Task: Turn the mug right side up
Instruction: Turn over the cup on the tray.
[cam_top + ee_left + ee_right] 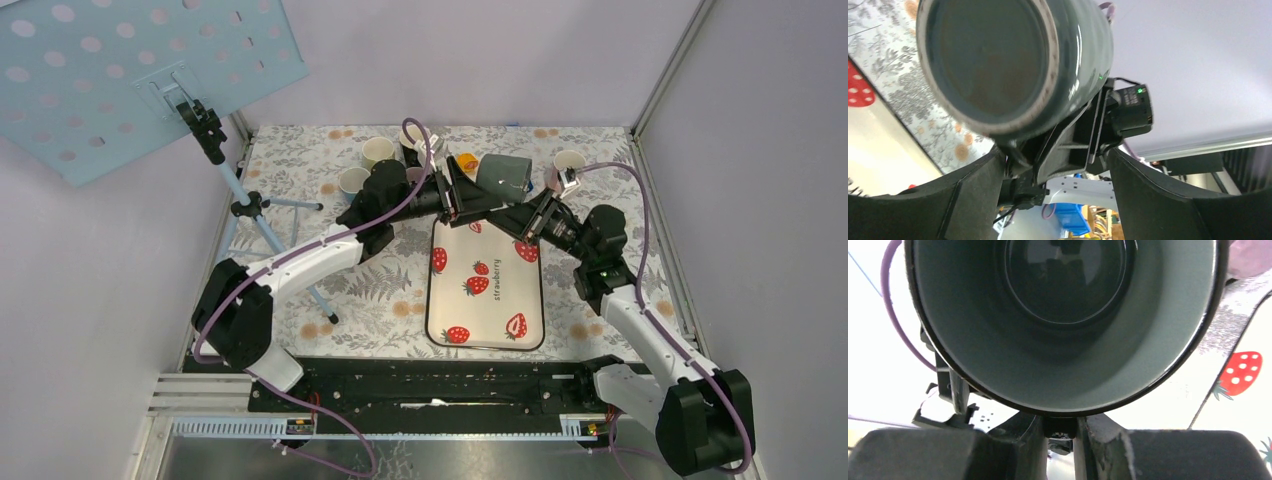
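The grey-green mug [503, 172] hangs in the air above the far end of the strawberry tray, lying on its side. My right gripper [512, 207] is shut on its handle; in the right wrist view the fingers [1108, 440] pinch the dark handle [1062, 426] just under the mug's open mouth [1063, 315]. My left gripper [462, 195] is open beside the mug. In the left wrist view its fingers [968, 195] stand wide apart below the mug's base [988, 60], not touching it.
A white strawberry tray [485, 285] lies mid-table. Cream cups stand at the back [377, 151], [352, 180], [568, 161], with a small orange thing [466, 160] among them. A tripod [250, 208] carrying a blue perforated board [120, 70] stands at the left.
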